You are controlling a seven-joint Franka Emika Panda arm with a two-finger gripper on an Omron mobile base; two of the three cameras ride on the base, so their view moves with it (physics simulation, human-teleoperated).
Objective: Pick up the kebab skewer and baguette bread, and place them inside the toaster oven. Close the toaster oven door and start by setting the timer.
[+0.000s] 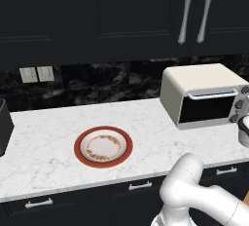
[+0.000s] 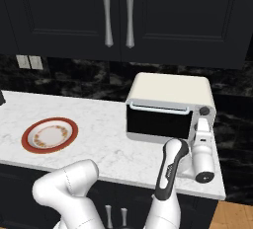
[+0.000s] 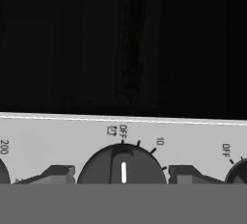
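Toaster oven [image 1: 199,81]: cream-white box at the right part of the marble counter [image 1: 48,137], against the dark backsplash; in the right base view it stands near the counter's right end
Toaster oven door [image 2: 158,120]: dark glass panel, shut and upright, with the silver bar handle [image 2: 158,107] along its top edge
Knob panel: at the right side of the oven front; in the hand view a pale panel with printed marks "OFF", "10" and "200"
Timer knob [image 3: 121,167]: dark round knob in the lower middle of the hand view, its white pointer line points straight to the "OFF" mark; the edge of another dark knob [image 3: 239,172] is at the right border
Gripper [image 3: 121,175]: the two dark finger tips stand one at each side of the timer knob, very close to its rim; the jaws are partly closed around it, but I cannot tell if the pads really press on it
Arm: in the right base view the white wrist [image 2: 202,154] is just in front of the oven's knob side, with the hand turned to the panel
Plate [image 1: 103,146]: red rim with flower pattern, on the counter left of the oven and well apart from it, nothing lies on it
Kebab skewer and baguette bread: I cannot find them on the counter or the plate; the dark glass hides the inside of the oven
Cabinets: dark doors above with two silver handles [image 1: 196,13]; dark drawers under the counter
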